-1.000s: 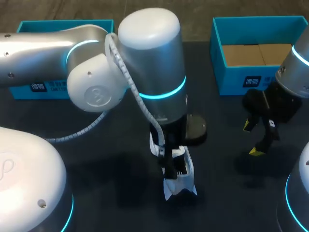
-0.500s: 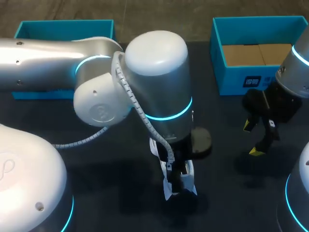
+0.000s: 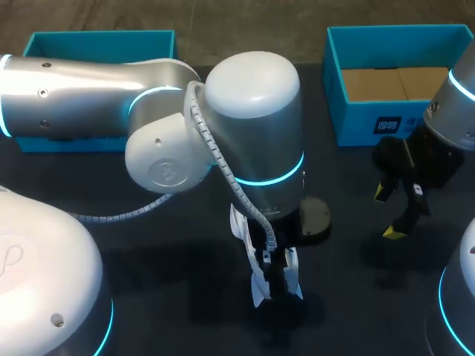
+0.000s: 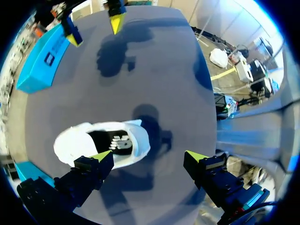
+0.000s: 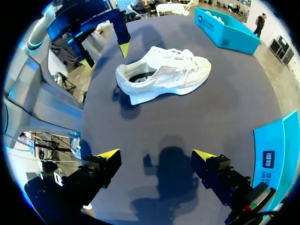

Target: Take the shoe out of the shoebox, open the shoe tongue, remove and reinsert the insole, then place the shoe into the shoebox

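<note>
Left arm (image 3: 252, 133) and right arm (image 3: 456, 96): rounded silver-white cylindrical links, small dark screws (image 3: 43, 93), glowing cyan joint rings (image 3: 278, 178), a white ribbed cable (image 3: 210, 144) leading down to the left end effector (image 4: 149, 157); it and the right end effector (image 5: 157, 153) black, yellow wedge-tipped.

Robotics lab, robot arms (image 3: 252, 126), dark worktable (image 3: 171, 297)

White shoe (image 5: 161, 75) with a black insole (image 4: 115, 140) sits just beside the left gripper (image 4: 149, 157), whose fingertips (image 4: 196, 156) are yellow — turquoise shoebox (image 3: 356, 119), dark grey table (image 3: 163, 297).

White cloth shoe (image 5: 164, 72) on a matt dark table (image 5: 211, 126) (left arm (image 3: 74, 89): glossy silver metal).
</note>
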`<state>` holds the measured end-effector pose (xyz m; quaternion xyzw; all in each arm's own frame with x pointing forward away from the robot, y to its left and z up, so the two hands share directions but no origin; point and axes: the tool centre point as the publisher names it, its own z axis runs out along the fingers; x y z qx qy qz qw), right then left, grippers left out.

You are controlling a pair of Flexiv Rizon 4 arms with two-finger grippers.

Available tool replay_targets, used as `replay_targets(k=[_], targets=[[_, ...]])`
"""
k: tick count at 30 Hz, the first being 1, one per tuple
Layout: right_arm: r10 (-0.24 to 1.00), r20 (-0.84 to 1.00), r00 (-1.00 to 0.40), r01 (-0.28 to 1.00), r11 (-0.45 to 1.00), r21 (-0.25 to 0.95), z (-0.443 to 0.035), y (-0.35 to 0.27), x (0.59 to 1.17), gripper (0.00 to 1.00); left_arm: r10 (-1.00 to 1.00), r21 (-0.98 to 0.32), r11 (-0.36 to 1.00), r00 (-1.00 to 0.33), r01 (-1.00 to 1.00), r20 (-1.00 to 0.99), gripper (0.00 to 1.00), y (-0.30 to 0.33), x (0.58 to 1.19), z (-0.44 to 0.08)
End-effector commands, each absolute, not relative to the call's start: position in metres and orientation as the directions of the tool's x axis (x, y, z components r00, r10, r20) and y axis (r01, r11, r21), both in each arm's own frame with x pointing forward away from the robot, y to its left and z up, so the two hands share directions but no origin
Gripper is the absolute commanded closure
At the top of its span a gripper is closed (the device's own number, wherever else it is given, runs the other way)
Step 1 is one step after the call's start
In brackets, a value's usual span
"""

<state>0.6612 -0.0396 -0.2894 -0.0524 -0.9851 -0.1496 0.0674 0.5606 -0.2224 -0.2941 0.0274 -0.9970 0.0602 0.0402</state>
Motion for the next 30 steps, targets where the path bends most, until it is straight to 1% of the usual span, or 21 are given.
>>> replay_targets(k=[1,8,18,30], targets=[[0.084,0.148,-0.985,0.124,0.95,0.286,-0.29,-0.039,0.661,0.0,-0.1,-0.092,0.989,-0.982,-0.117,0.162,0.0,-0.243,0.575,-0.358],[0.084,0.148,-0.985,0.124,0.95,0.286,-0.29,-0.039,0.661,0.0,-0.093,-0.103,0.989,-0.982,-0.111,0.163,0.0,-0.243,0.571,-0.358],[0.084,0.148,-0.985,0.124,0.95,0.286,-0.29,-0.039,0.661,0.0,-0.086,-0.069,0.993,-0.983,-0.098,0.164,0.0,-0.248,0.559,-0.369],[0.084,0.148,-0.985,0.124,0.95,0.286,-0.29,-0.039,0.661,0.0,-0.104,-0.061,0.992,-0.983,-0.114,0.151,0.0,-0.245,0.553,-0.374]])
